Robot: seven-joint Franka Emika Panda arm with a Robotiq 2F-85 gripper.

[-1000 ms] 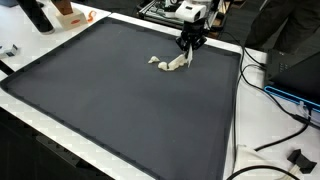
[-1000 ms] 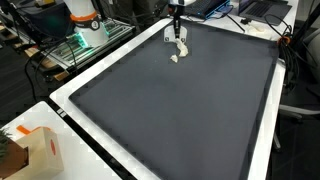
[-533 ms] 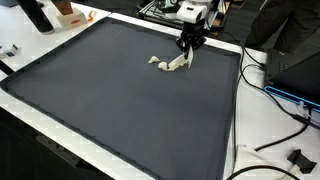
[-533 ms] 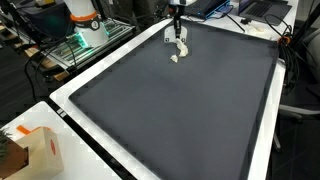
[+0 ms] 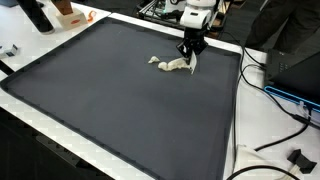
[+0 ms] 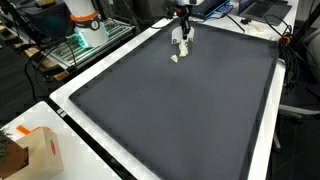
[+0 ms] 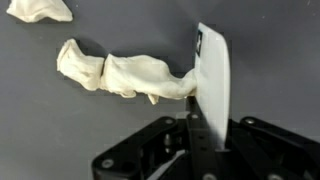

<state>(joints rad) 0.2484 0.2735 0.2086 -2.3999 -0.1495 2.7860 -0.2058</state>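
My claw is pinched shut on 1 dough strip; 2nd white bit lies nr, apart; 1 mat.

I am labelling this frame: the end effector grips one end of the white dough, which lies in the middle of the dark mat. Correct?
Not the middle: the white dough lies near an edge of the dark mat, as both exterior views show. The end effector does grip one end of it.
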